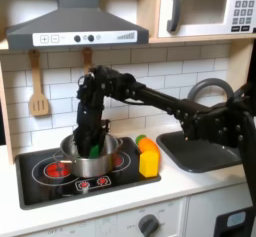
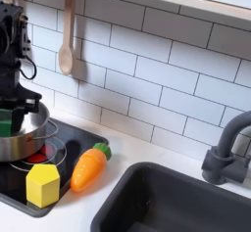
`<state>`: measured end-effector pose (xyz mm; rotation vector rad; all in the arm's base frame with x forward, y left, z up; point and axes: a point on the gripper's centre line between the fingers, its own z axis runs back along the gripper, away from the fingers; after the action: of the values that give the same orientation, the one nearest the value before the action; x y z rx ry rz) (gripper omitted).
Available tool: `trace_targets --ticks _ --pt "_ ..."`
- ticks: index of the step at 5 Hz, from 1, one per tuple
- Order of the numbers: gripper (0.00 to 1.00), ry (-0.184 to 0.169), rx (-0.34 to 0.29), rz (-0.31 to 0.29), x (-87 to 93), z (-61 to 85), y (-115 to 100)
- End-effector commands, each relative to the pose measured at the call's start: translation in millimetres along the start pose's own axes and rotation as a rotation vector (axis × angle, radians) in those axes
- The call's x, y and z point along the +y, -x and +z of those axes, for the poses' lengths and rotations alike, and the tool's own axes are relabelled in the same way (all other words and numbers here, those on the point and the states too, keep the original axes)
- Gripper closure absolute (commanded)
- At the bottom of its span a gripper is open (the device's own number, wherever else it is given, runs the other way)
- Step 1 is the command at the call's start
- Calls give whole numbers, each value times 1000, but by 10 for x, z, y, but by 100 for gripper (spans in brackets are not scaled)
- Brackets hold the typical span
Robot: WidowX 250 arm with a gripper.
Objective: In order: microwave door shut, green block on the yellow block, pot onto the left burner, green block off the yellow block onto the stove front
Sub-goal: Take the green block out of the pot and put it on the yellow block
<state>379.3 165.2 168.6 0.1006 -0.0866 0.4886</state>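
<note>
The gripper hangs inside the pot; the green block sits between its fingers, apparently clamped; the yellow block stands apart.

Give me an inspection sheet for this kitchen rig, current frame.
Surface: black cooktop on a white counter.
Job's things: pot on a burner; green block at the pot, under the end effector; yellow block at the cooktop's front corner; microwave door shut.
Clutter: toy carrot beside the yellow block.
End effector: down in the pot, jaw state unclear.
Cables: black loop near the wrist.
Surroundings: sink, faucet, hanging spoon, range hood.
</note>
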Motion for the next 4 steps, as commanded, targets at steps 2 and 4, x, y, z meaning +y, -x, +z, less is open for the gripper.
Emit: trace_targets --ticks 2,4 --pt "100 38 -47 -21 -34 197 -92" --pt "100 62 -59 -33 -19 413 -84"
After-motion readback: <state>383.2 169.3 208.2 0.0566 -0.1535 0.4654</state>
